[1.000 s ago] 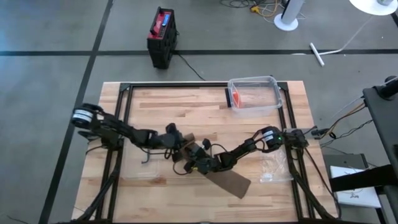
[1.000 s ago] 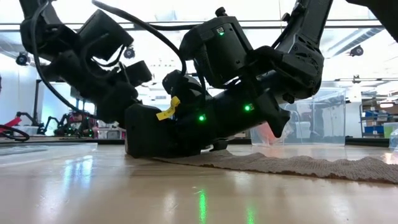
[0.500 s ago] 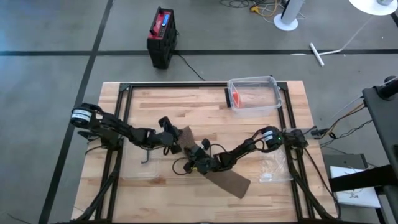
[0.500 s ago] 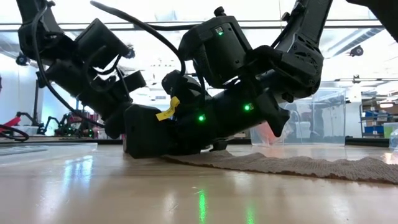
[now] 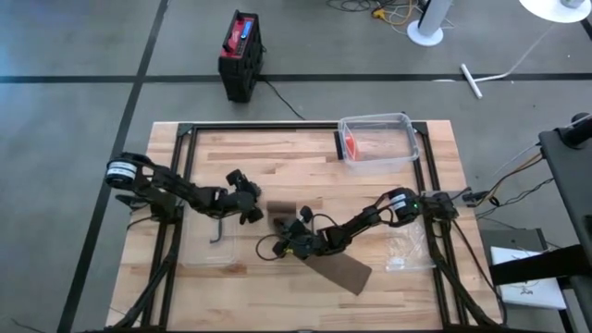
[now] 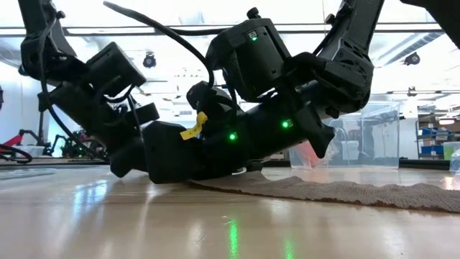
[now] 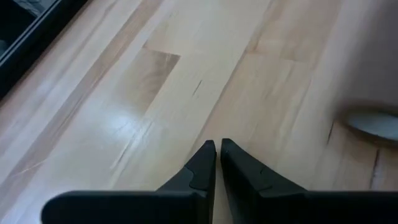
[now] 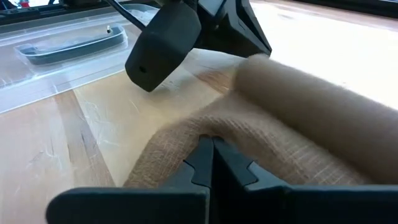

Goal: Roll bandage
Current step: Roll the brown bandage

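A brown bandage lies on the wooden table, its flat tail [image 5: 344, 270] running toward the near right and its rolled end [image 5: 280, 215] toward the middle. In the right wrist view the roll [image 8: 298, 112] lies just beyond my right gripper [image 8: 211, 144], which is shut with its tips on the cloth. My right gripper [image 5: 294, 242] reaches in low from the table's right. My left gripper [image 5: 253, 211] is shut and hovers left of the roll, apart from it. Only bare wood lies under my left gripper [image 7: 217, 148]. My right gripper presses its shut fingertips down on the bandage's unrolled cloth [image 8: 180, 140] right beside the roll. It comes slanting down from the table's right. The cloth lies on the table and humps up a little around the tips.
A clear plastic box [image 5: 377, 143] with something orange inside stands at the far right. A clear flat tray [image 5: 205, 248] with a small dark hook lies near the left arm. A clear plastic bag [image 5: 405, 252] lies by the right arm's base. Black frame rails border the table.
My left gripper has drawn back from the rolled end toward the table's left edge, sinking and tipping further down, still shut. The roll now lies uncovered on the table. My right gripper has stayed on the cloth.
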`<state>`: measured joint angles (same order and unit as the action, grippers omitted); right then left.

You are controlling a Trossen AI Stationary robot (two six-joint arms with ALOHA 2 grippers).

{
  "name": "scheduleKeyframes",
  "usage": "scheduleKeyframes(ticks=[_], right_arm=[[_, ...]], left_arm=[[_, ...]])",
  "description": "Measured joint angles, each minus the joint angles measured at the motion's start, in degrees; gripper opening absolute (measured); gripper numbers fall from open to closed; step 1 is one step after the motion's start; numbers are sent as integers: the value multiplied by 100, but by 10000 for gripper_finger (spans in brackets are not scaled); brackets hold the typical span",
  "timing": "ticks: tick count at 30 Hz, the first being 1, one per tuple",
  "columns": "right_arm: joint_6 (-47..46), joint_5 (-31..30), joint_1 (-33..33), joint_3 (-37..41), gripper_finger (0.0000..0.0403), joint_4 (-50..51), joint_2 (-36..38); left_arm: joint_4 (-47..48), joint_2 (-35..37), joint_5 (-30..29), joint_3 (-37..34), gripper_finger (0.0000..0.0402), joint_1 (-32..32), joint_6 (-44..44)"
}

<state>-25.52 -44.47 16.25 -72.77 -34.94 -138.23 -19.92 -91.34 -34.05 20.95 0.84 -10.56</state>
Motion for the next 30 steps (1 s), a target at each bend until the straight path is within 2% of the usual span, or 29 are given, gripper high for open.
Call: scheduleKeyframes(ticks=[7, 16, 21, 25, 30], right_arm=[[0, -5, 0, 0, 0, 0, 0], [-8, 3, 0, 0, 0, 20, 50], [-86, 44, -2, 2, 0, 152, 183], [-168, 79, -2, 7, 0, 344, 305], [-160, 87, 7, 11, 0, 514, 387]], left_arm=[[142, 277, 228, -22, 22, 15, -44], [386, 1377, 681, -22, 22, 50, -47], [34, 1866, 1008, -16, 22, 287, -94], [-533, 1852, 1129, -3, 22, 560, -94], [-1077, 1295, 1127, 0, 22, 627, -289]])
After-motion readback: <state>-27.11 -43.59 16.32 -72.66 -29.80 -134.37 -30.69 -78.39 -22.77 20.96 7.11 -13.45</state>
